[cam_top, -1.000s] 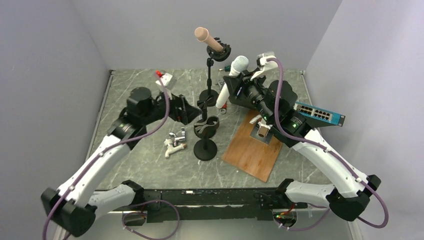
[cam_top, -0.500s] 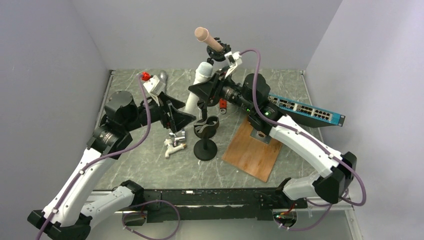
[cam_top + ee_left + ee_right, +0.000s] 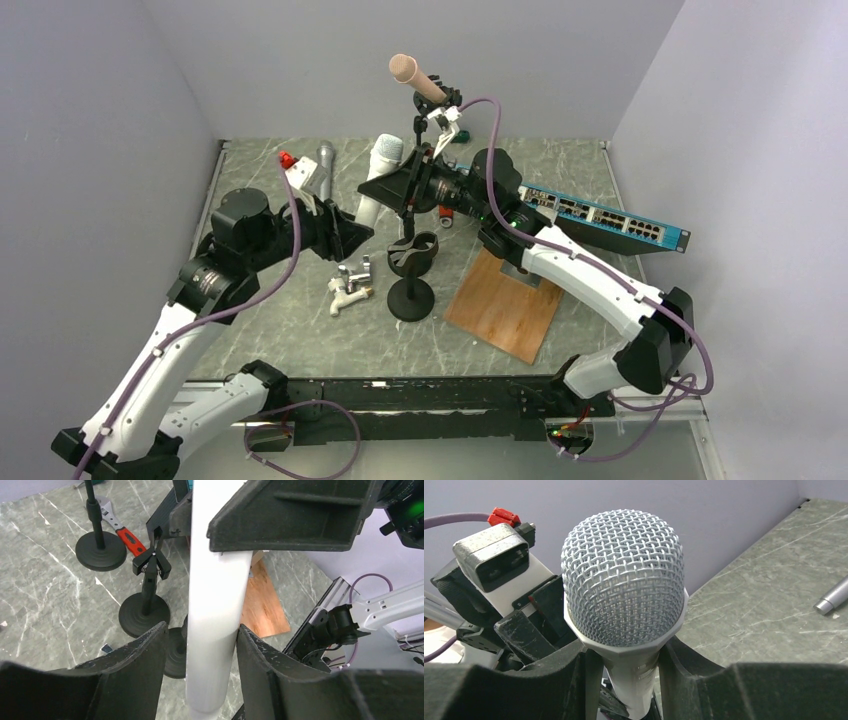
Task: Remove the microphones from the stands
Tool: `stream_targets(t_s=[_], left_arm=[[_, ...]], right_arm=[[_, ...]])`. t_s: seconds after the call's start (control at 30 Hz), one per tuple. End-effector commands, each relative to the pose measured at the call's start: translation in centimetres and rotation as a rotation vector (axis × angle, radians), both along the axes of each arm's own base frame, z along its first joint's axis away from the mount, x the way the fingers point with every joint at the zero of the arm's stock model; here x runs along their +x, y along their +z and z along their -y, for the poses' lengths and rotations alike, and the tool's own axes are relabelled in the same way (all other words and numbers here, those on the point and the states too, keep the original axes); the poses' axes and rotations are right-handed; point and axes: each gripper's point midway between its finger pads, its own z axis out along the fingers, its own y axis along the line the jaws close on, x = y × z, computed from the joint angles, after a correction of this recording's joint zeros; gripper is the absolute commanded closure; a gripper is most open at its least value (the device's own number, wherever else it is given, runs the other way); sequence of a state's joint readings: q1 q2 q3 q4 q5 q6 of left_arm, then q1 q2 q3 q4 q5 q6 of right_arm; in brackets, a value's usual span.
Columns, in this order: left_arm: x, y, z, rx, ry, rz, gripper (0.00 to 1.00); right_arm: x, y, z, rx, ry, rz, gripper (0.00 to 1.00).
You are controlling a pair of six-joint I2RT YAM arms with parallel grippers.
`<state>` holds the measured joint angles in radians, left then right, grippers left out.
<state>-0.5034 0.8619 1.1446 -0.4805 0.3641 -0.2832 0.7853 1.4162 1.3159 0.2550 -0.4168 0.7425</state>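
A white microphone [image 3: 370, 205] with a silver mesh head [image 3: 623, 580] hangs tilted in the air, left of the empty stand [image 3: 411, 262]. My right gripper [image 3: 387, 184] is shut on its neck just below the head [image 3: 624, 655]. My left gripper [image 3: 358, 236] straddles the lower handle [image 3: 215, 605]. Its right finger [image 3: 270, 670] touches the handle, while a narrow gap shows beside the left finger [image 3: 135, 670]. A pink-headed microphone [image 3: 405, 70] sits in the tall stand at the back.
A network switch [image 3: 605, 217] lies at the right, a wooden board [image 3: 505, 300] in front of it. A metal fitting [image 3: 349, 285] lies by the empty stand's base [image 3: 410, 299]. A red-handled wrench [image 3: 127, 536], a clip stand [image 3: 150, 570] and a silver microphone [image 3: 325, 160] sit further back.
My right arm carried the white microphone leftward to my left gripper. The left jaws have narrowed from wide open around the handle.
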Motion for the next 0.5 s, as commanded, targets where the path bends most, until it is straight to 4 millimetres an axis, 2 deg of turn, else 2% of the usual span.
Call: stream_targets(t_s=[0.0,0.27,0.33,0.37,0.4,0.43,0.47], left_arm=[[0.6,1.1,0.1,-0.016,0.017,0.011,0.46],[1.2,1.1,0.2,-0.027,0.035,0.014,0.58],[1.3,0.9,0.1,-0.018,0.042,0.011,0.68],[1.4,0.8,0.0,-0.011,0.049,0.009,0.78],[1.6,0.6,-0.2,0.0,0.064,0.004,0.88],[1.9,0.5,-0.5,0.009,0.086,0.002,0.99],[2.2,0.4,-0.8,0.017,0.109,0.001,1.0]], right_arm=[[-1.2,2.3,-0.4,0.068,0.046,0.057,1.0],[-1.3,1.1,-0.9,0.034,0.049,0.058,1.0],[-1.4,0.7,-1.0,0.029,0.057,0.059,1.0],[-1.5,0.6,-0.9,0.028,0.06,0.061,0.96],[-1.5,0.6,-0.9,0.025,0.061,0.066,0.85],[-1.5,0.6,-0.8,0.022,0.058,0.073,0.7],[-1.5,0.6,-0.7,0.014,0.053,0.079,0.57]])
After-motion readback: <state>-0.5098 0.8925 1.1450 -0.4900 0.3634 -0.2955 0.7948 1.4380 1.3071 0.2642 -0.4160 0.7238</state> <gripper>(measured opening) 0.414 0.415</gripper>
